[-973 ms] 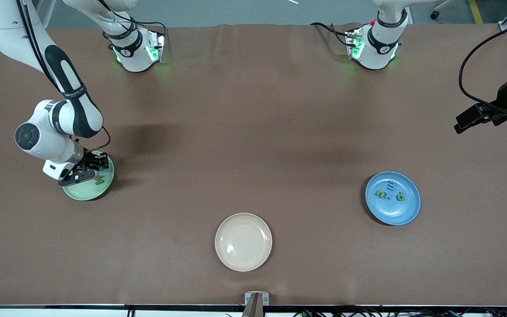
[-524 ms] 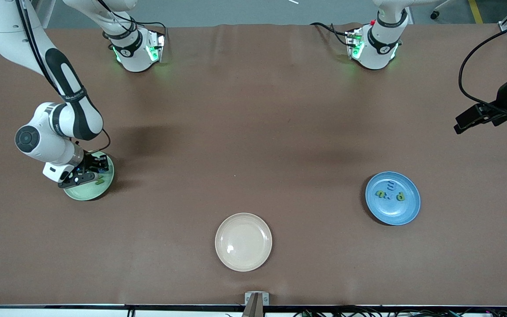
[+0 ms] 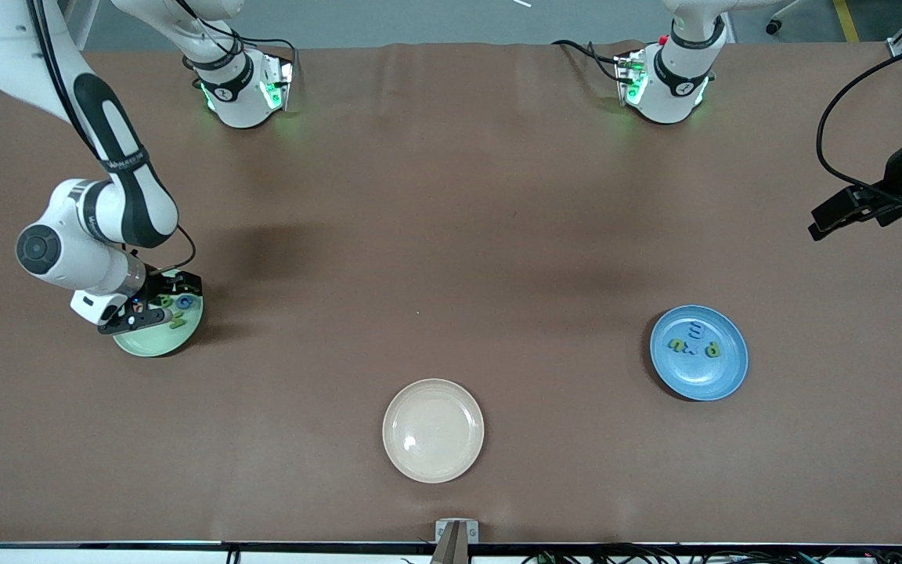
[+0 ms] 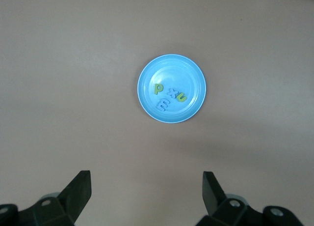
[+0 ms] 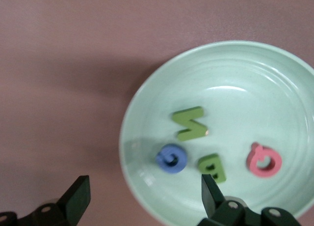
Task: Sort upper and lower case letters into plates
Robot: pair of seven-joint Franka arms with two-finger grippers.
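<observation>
My right hand hangs open and empty over the light green plate, where four letters lie. My left hand waits open, high over the tabletop. The blue plate with four letters lies toward the left arm's end

The right claw hides part of the light green plate, whose rim runs past the wrist view's edge
</observation>
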